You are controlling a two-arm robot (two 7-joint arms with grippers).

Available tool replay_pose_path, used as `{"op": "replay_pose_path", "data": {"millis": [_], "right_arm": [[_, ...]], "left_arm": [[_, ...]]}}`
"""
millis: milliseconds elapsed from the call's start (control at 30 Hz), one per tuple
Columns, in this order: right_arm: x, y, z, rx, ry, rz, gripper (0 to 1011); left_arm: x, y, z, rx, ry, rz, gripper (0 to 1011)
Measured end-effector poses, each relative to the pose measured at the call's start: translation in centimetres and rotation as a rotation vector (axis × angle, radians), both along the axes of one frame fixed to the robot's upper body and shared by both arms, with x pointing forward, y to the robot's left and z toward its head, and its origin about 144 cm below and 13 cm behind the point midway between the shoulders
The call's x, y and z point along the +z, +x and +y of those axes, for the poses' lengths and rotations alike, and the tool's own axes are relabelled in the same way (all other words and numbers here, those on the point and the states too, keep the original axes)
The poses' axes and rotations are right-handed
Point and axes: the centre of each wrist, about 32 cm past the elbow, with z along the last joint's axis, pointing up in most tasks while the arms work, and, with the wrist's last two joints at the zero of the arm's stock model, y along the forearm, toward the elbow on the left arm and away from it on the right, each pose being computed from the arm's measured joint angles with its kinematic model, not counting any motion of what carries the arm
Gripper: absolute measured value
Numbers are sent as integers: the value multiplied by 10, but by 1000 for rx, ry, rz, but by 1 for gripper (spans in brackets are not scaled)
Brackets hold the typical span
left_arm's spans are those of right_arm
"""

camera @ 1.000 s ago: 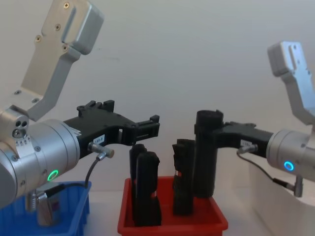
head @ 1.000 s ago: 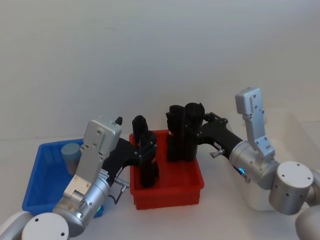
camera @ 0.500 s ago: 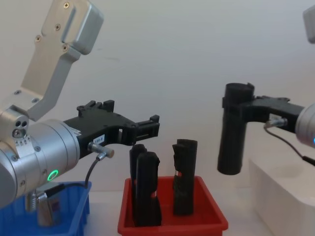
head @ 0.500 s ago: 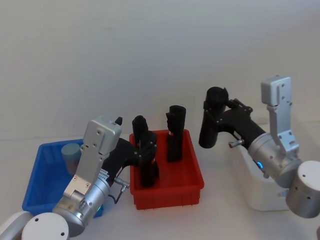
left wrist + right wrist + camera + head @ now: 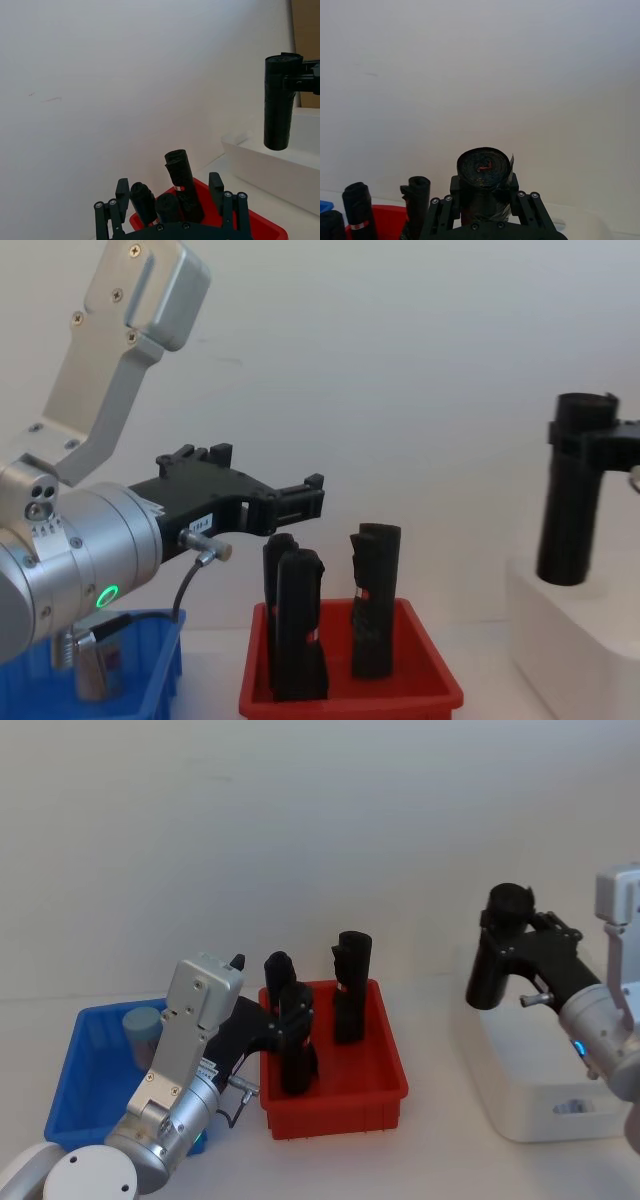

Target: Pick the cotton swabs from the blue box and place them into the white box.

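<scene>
The right gripper [image 5: 507, 946] has carried a black roll [image 5: 494, 960] up out of the red tray [image 5: 385, 1095] toward three o'clock; it now hangs apparently over the white box [image 5: 530, 1105]'s near-left edge.

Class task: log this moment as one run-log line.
right gripper: holds tall black roll above white plastic bin | left gripper: open over red tray

Blue box [image 5: 80, 1080], white box [image 5: 530, 1100], red tray [image 5: 340, 1095].
</scene>
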Motion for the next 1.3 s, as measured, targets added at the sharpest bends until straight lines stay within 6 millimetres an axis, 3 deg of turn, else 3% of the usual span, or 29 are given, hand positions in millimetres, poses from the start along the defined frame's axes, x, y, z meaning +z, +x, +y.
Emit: {"op": "replay_pose_path", "data": {"millis": [333,767,1300], "right_arm": [[-4,-12,-23,-107,-3,33,527],[-23,-15,-37,-150,2,82,527],[-37,-14,-43,-156,11,105,961]], "left_arm": [[0,0,0,0,0,0,1004],[0,0,0,0,0,0,1004],[0,0,0,0,0,0,1004]]}}
